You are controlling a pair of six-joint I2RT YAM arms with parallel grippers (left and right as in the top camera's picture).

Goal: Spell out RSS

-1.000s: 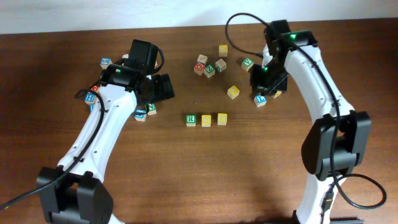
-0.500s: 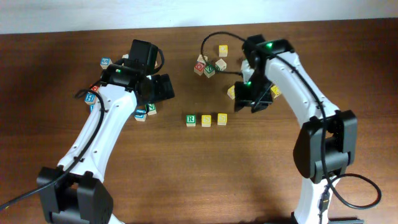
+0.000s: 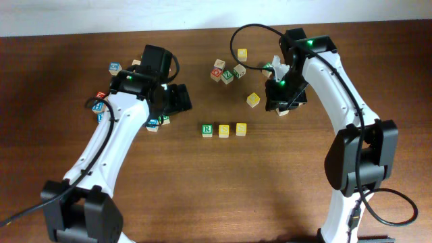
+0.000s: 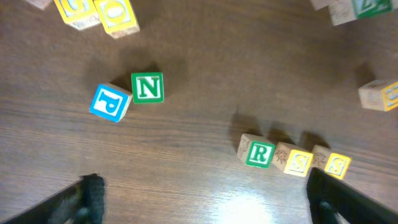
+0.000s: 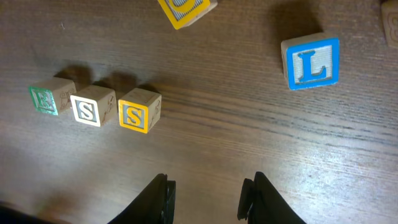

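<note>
Three letter cubes lie in a row at the table's middle, reading RSS: a green-faced R cube (image 3: 207,129) (image 4: 259,154) (image 5: 45,99), a yellow-faced S cube (image 3: 223,129) (image 4: 298,162) (image 5: 87,110) and a second yellow-faced S cube (image 3: 240,129) (image 4: 336,165) (image 5: 135,115). They stand a little apart from one another. My left gripper (image 3: 177,98) (image 4: 205,196) hovers up and left of the row, open wide and empty. To the upper right of the row, my right gripper (image 3: 283,98) (image 5: 208,196) is open with a narrow gap and bare wood between its fingers.
A green N cube (image 4: 148,87) and a blue P cube (image 4: 109,102) lie under the left arm. A blue L cube (image 5: 311,62) sits beside the right gripper. A loose yellow cube (image 3: 253,100) and a cluster of cubes (image 3: 226,71) lie behind the row.
The right arm swung left toward the row's end, then drew back to the right. The row of three cubes has not moved. The left arm has barely shifted.
</note>
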